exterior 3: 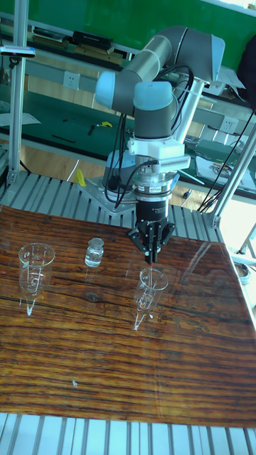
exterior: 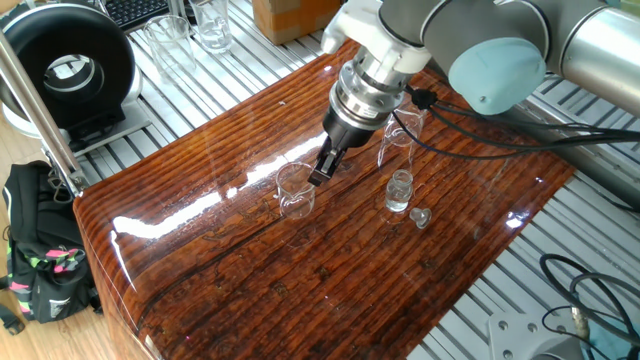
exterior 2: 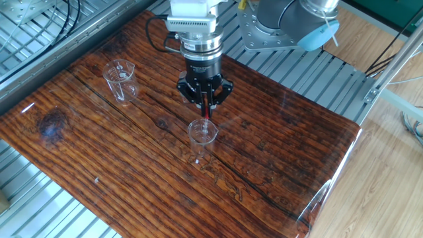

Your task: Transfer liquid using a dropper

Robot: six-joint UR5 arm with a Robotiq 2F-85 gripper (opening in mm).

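Observation:
My gripper points down at a slight tilt and is shut on the red bulb of the dropper. The red bulb shows between the fingers in the tall view too. Its thin clear tube runs down toward the mouth of a small glass beaker directly below, and is hard to make out against the glass. The same beaker sits just left of the gripper in one fixed view. A small glass bottle stands open to the right, its stopper lying beside it. I can make out clear liquid in the bottle.
A second glass beaker stands toward the far left of the glossy wooden board. It shows behind the arm in one fixed view. Metal slats surround the board. A black round device and more glassware lie beyond it.

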